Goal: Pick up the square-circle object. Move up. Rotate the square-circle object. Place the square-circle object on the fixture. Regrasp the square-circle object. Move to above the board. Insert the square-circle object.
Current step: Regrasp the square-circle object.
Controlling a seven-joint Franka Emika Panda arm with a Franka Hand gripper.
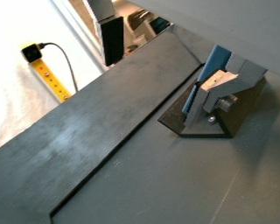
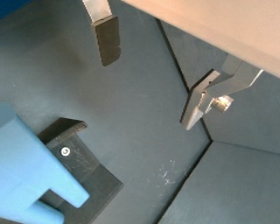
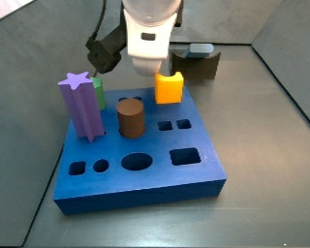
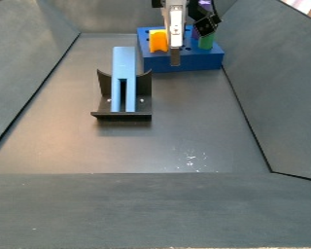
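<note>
Standing upright on the fixture (image 4: 121,105), the square-circle object (image 4: 124,76) leans against the dark bracket's vertical arm, its two parallel pale blue bars rising from the base plate; in a side view it lies at about 11 o'clock from the scene's centre. A wrist view shows the same peg (image 1: 216,70) seated in the fixture (image 1: 220,109), and another wrist view shows only its broad pale blue end (image 2: 25,166) beside the bracket (image 2: 84,168). The gripper (image 4: 179,44) hangs well apart from the peg, at about 1 o'clock from it, just in front of the board (image 4: 185,56). Its jaws are spread and grasp nothing: in a wrist view the two fingers (image 2: 105,39) stand wide apart with bare floor between them. In a side view the gripper (image 3: 148,66) is mostly hidden under the white wrist housing, behind the board (image 3: 142,172). On the board stand a purple star-topped post (image 3: 81,108), a brown cylinder (image 3: 131,118) and an orange block (image 3: 169,86).
</note>
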